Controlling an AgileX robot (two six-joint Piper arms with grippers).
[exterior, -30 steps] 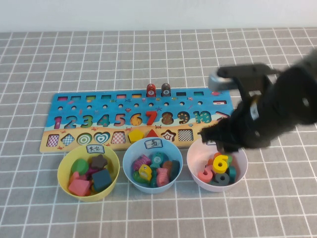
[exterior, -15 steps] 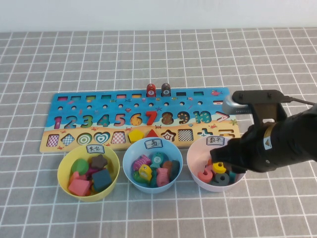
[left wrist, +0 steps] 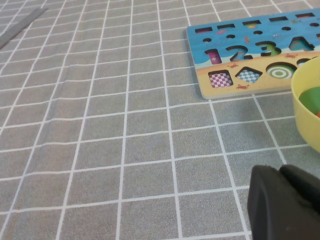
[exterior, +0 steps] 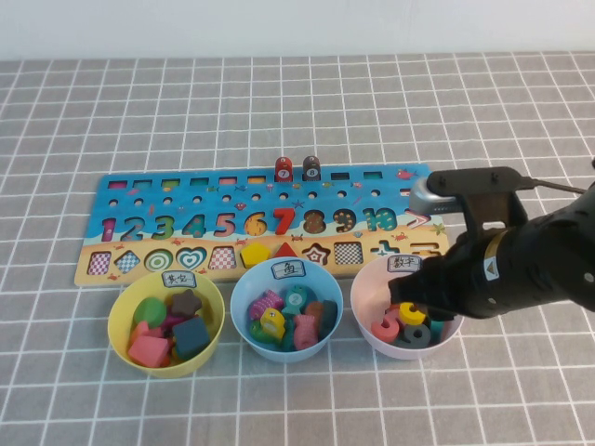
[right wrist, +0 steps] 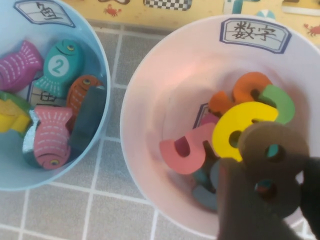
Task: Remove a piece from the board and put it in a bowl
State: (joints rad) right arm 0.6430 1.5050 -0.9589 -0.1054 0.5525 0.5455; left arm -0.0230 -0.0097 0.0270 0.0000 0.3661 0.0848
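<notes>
We're watching the right gripper (right wrist: 270, 200) pinching the thick grey-brown wooden numeral 8 (right wrist: 272, 167) over the pale pink plastic bowl (exterior: 372, 297); left gripper (left wrist: 285, 202) is parked low, its state unclear.

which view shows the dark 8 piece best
The right wrist view: the dark numeral 8 shows close up between the right gripper fingers, over the pink bowl. In the high view the arm hides it; the left wrist view misses it.

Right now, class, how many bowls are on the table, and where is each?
3, in a row before the board: yellow bowl at the left, light blue bowl in the middle, pink bowl at the right, under the right pincer.
</notes>
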